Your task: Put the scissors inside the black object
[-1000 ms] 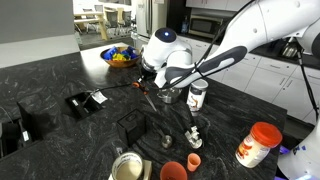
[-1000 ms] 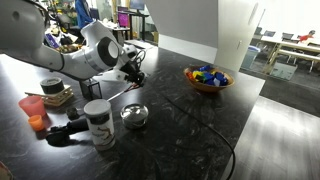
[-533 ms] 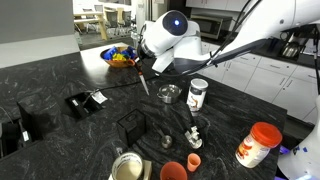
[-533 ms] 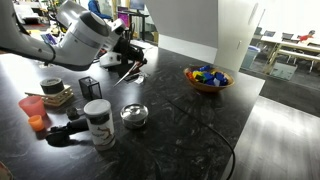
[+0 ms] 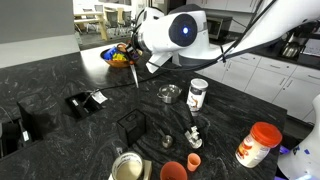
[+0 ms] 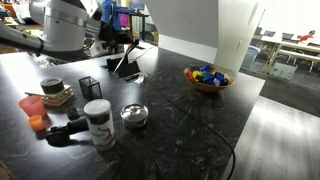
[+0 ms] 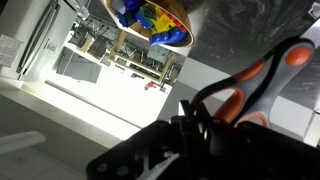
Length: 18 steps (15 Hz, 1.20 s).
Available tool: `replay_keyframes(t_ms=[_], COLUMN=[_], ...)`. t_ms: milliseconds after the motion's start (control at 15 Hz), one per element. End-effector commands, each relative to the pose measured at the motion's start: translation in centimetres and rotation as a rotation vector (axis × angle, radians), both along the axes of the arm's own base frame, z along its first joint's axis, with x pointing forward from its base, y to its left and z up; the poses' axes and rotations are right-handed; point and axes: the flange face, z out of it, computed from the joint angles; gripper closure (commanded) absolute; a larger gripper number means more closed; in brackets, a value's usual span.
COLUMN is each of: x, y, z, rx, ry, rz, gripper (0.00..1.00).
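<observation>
- Scissors (image 5: 136, 77), small, orange-red plastic loops, slim silvery metal blades: in the air, blades hanging down, over the far part of the black stone worktop (image 5: 60, 75)
- Robotiq gripper (image 5: 143, 60): clamped on the handle end
- Low black thin-walled rectangular basket (image 5: 133, 126): mid-worktop, towards the near edge, no scissors in it
- Judged: pickup done; carry, lowering and release left
- Writing: white label (image 5: 97, 96) on flat black item (image 5: 82, 101), unreadable

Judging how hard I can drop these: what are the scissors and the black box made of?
The scissors: glossy orange-red handle loops look like moulded plastic; slim silvery blades, probably metal. The black object: thin, matte walls without glint, plastic or coated wire, I cannot tell.
</observation>
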Motion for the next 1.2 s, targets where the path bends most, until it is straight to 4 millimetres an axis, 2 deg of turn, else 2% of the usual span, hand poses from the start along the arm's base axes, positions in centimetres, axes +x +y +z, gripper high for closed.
replay_keyframes(t_ms=[0,333,733,933,1067,1133], x=[-1.1,-3.0,-7.0,-8.7,-9.5,-8.4], y=[0.7,3.1,7.0,8.2,8.4,8.8], z=[0.7,0.9,0.9,1.1,1.1,0.9], rx=[0.027,0.044,0.075,0.091,0.106,0.101], ry=[-0.082,-0.155,-0.203,-0.220,-0.213,-0.204], rz=[0.008,0.088,0.208,0.233,0.238,0.227], gripper=[0.98,0.98,0.98,0.98,0.98,0.93])
